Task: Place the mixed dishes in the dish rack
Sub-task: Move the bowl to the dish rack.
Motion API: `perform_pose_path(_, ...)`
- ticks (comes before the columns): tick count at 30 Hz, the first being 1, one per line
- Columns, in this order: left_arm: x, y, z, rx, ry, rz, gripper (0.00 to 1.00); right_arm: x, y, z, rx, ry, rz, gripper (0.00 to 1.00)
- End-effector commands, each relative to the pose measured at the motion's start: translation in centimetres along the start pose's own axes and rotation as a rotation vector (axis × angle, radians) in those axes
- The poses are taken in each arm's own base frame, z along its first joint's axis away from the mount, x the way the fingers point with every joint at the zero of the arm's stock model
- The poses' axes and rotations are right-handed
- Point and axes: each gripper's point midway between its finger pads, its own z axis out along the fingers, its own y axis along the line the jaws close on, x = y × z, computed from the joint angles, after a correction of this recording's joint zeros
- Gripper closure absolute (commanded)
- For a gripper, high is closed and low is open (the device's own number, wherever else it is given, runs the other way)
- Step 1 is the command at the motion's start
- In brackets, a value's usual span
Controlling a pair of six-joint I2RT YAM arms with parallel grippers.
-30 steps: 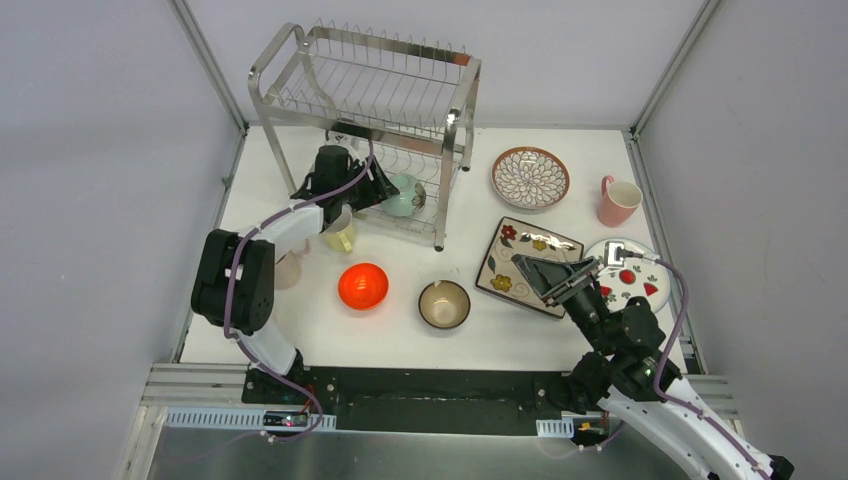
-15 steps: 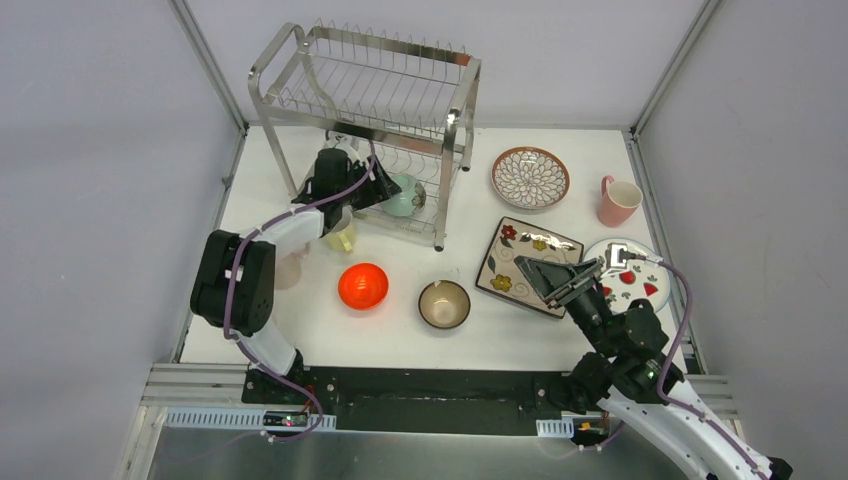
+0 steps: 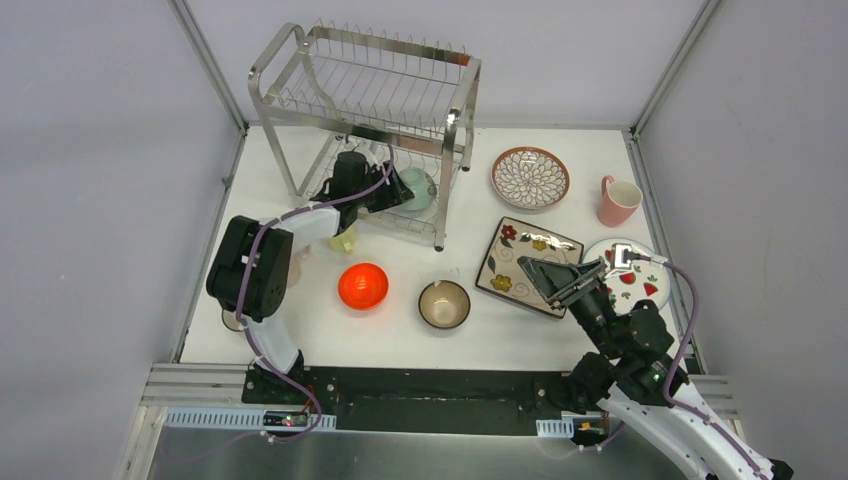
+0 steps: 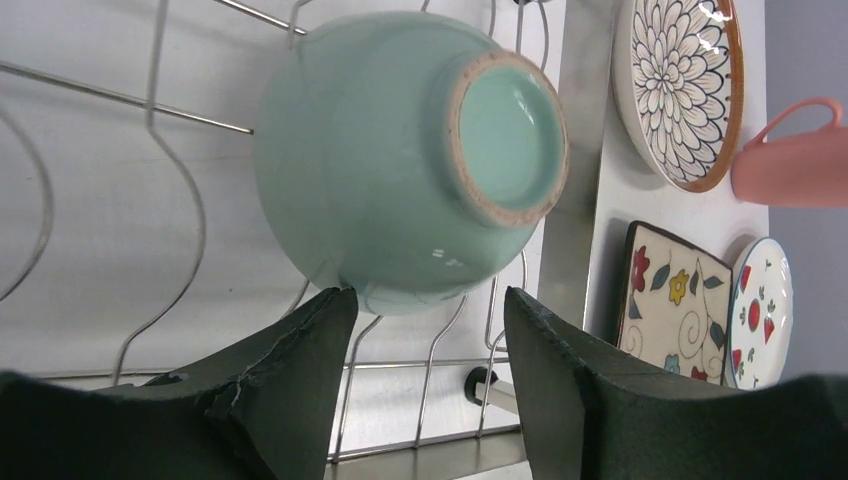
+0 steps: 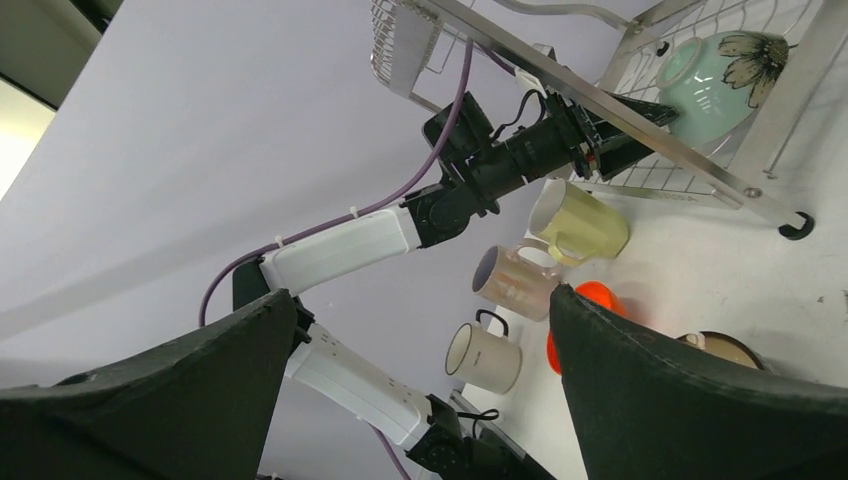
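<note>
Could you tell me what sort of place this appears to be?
Probably a robotics lab test cell, not a kitchen: grey panels enclose a white table, a left arm and right arm are bolted at its near edge, and a dish rack and an orange bowl look staged.

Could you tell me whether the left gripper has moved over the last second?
Yes. In the top view the left gripper has shifted right, deeper into the lower tier of the rack, closer to its front right post.
</note>
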Motion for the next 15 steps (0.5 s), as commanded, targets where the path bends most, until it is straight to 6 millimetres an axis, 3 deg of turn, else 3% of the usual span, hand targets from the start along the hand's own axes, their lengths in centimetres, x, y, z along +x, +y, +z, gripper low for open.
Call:
perform_pose_path(1, -2.4, -1.8, 1.0, 0.036, -0.09, 0.03, 0.41, -1.4, 1.1, -0.4, -0.01, -0.042, -0.051, 0.0)
perform_pose_path(15, -4.1, -1.7, 2.4, 0.03, -0.167, 0.012, 0.42, -1.6, 1.3, -1.2, -0.004, -0.032, -0.072, 0.0)
